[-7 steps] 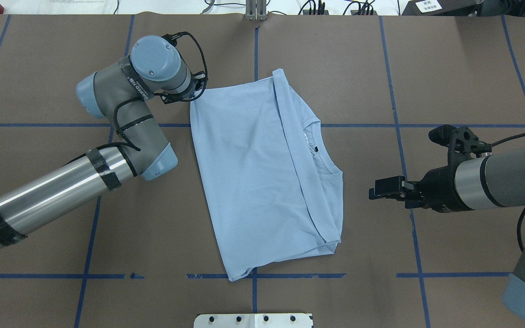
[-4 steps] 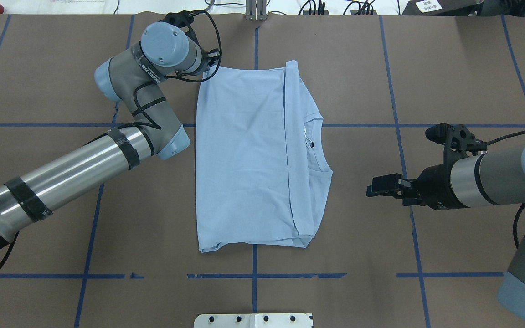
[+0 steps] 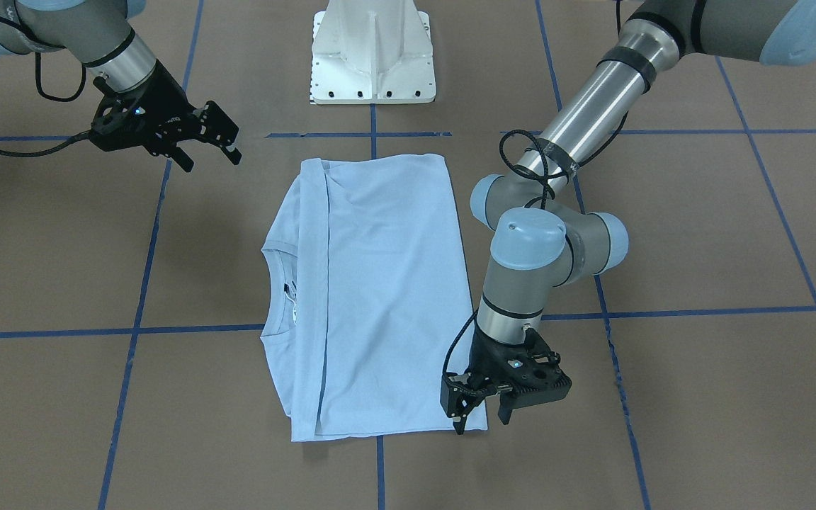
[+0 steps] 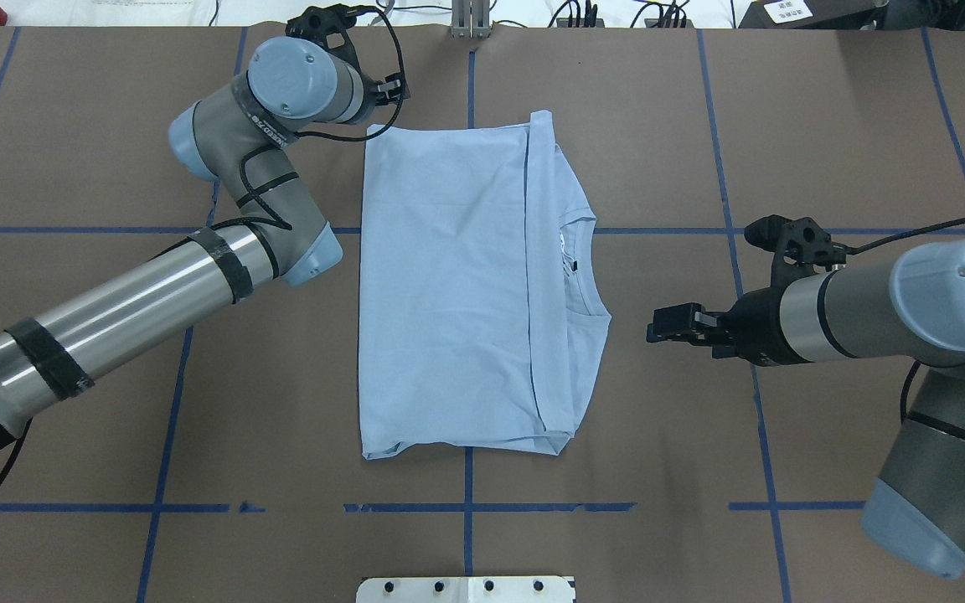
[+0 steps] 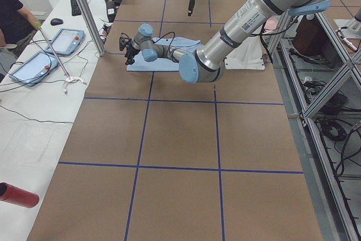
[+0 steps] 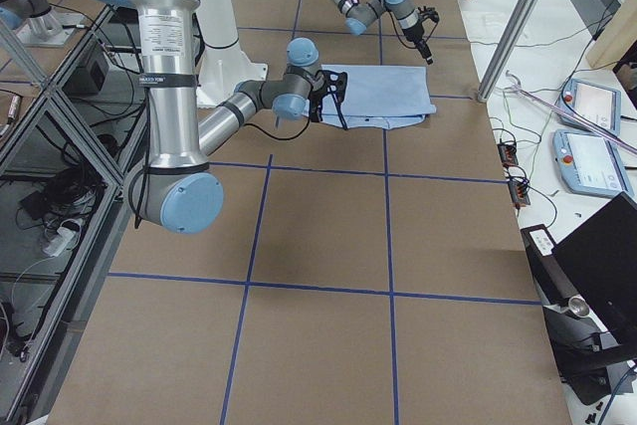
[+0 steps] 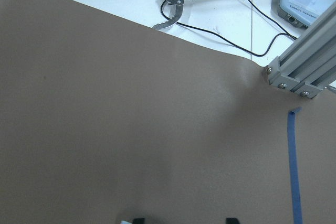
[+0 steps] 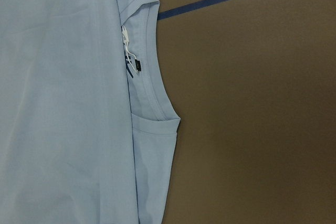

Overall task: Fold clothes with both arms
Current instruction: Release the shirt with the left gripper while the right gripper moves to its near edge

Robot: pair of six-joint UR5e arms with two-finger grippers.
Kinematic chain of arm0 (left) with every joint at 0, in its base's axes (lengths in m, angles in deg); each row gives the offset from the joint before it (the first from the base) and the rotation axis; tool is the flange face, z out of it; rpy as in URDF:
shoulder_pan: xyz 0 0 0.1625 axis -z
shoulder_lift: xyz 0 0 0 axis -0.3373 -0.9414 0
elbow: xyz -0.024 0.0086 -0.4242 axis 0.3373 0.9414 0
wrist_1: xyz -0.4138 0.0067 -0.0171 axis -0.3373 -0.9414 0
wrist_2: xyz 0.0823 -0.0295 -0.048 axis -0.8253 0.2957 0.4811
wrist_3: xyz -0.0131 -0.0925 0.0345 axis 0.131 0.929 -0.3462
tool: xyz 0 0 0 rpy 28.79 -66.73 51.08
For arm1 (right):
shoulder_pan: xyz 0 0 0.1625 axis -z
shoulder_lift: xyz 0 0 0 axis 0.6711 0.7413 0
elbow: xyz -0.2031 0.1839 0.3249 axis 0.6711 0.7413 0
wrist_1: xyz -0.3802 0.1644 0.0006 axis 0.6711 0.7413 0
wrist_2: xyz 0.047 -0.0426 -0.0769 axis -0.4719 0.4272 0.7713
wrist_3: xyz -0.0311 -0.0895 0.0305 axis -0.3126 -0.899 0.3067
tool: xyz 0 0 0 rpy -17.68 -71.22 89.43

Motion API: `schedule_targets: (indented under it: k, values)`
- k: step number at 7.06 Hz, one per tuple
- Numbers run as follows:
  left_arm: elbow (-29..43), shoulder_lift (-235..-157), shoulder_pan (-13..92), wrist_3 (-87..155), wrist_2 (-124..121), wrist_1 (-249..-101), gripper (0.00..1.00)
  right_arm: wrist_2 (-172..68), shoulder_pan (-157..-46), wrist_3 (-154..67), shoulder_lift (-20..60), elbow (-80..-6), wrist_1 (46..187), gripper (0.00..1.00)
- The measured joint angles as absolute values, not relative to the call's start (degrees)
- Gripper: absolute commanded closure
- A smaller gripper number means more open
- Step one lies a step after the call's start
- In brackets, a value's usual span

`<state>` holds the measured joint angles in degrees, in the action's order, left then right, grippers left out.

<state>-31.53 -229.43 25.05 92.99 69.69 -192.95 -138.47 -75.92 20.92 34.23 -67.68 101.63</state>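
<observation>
My left gripper (image 3: pixel 482 414) stands wide. The wrist view shows only bare table (image 4: pixel 72 126) between its fingertips, so it holds nothing, and it hangs at the far left corner of the T-shirt (image 4: pixel 449 285) with one finger at the cloth's edge. A second ago the shirt lay skewed across the blue tape lines (image 4: pixel 466 506). It has since swung round, and its long edges now run square with the grid. In the last instant the cloth barely shifted, while the left wrist eased a little toward the table's far edge. I read that as the corner let go and the straightening done. The shirt lies flat at mid-table with one side already lapped over, and the neck opening (image 4: pixel 587 268) shows on its right. My right gripper (image 4: pixel 671 325), jaws apart and empty, has crept nearer that neck but is still clear of the cloth. My judgement is that the squaring step is finished and both arms are free for the next fold.
</observation>
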Motion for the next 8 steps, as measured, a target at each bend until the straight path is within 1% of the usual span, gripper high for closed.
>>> schedule_targets:
  k: [1,3,4,5,6,8]
  values:
    - [-27.1,-227.3,25.3,90.8,71.3,-188.8,0.0,-136.9,-75.0,19.0,30.0,-66.5,106.8,0.0]
    - [-13.5,-221.2,25.4,88.9,73.5,-178.8,0.0,-131.3,-70.8,13.6,18.0,-63.6,122.7,0.0]
    - [-6.8,-218.2,25.4,88.8,73.7,-174.6,0.0,-126.3,-67.1,10.3,13.3,-61.2,127.3,0.0]
    - [-1.8,-216.1,25.4,88.7,73.8,-171.7,0.0,-120.1,-62.6,6.3,10.2,-58.4,129.1,0.0]
    - [0.8,-215.1,25.3,88.7,73.9,-170.3,0.0,-115.8,-59.5,3.4,7.9,-54.8,129.7,0.0]
    - [2.0,-214.4,25.1,88.7,74.1,-169.8,0.0,-112.9,-57.4,-0.1,5.2,-49.0,130.1,0.02]
